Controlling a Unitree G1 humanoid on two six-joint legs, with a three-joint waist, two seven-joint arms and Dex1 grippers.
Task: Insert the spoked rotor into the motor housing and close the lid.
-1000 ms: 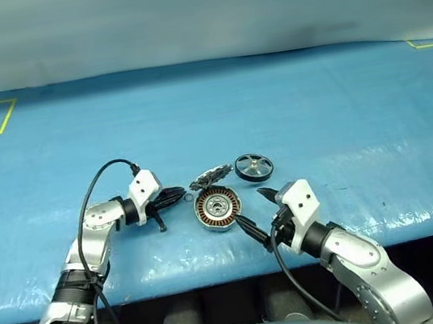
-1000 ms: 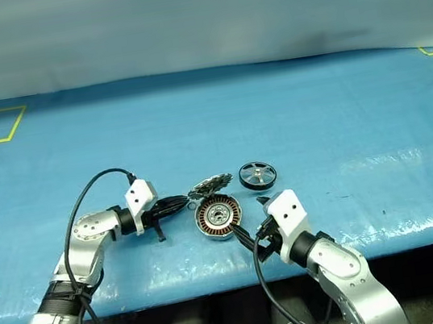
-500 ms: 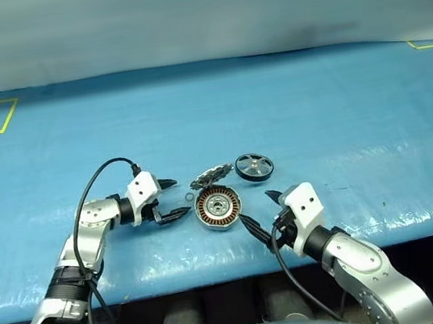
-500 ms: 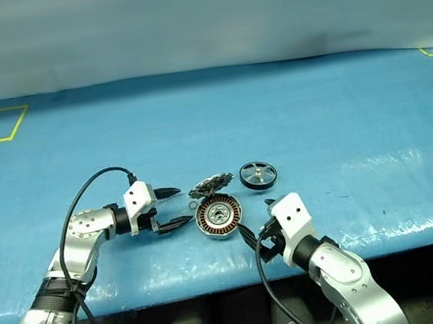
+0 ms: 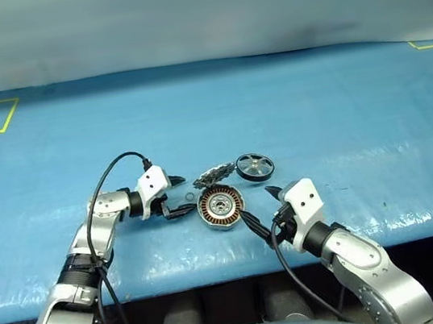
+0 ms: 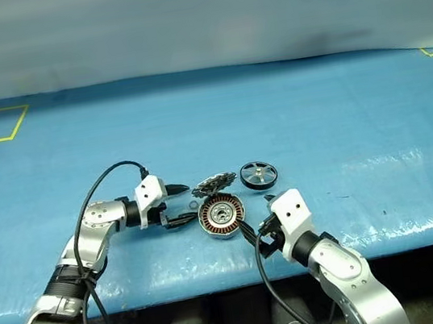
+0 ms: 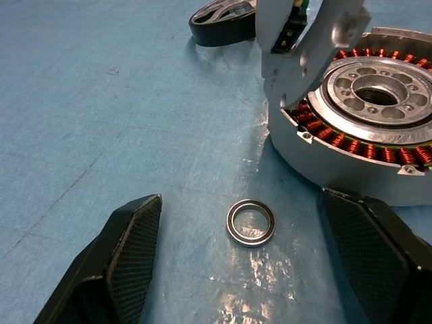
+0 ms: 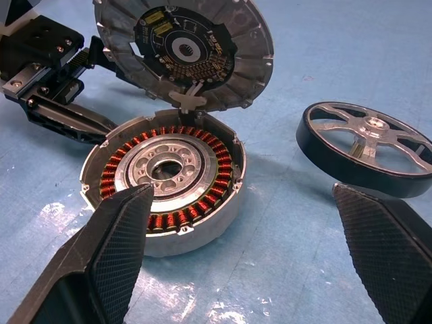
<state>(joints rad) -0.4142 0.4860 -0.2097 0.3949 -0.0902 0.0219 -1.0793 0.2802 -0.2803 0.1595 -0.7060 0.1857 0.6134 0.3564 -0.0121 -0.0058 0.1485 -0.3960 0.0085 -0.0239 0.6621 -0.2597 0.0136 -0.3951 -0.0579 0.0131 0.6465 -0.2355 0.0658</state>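
The housing [image 8: 165, 182] sits on the blue table [image 5: 313, 99] with its lid [image 8: 183, 50] swung up and open, the copper windings exposed. The rotor [image 8: 368, 147] lies flat on the table just beside it, apart from both claws. The left claw [image 7: 250, 270] gapes wide around a small metal ring [image 7: 250, 222], seemingly not touching it. The right claw [image 8: 250, 263] is spread open too, empty, facing the housing.

Motor housing [image 5: 221, 208] mid-table [image 5: 339, 111], lid [image 5: 213, 173] behind it, spoked rotor [image 5: 254, 166] behind-right.
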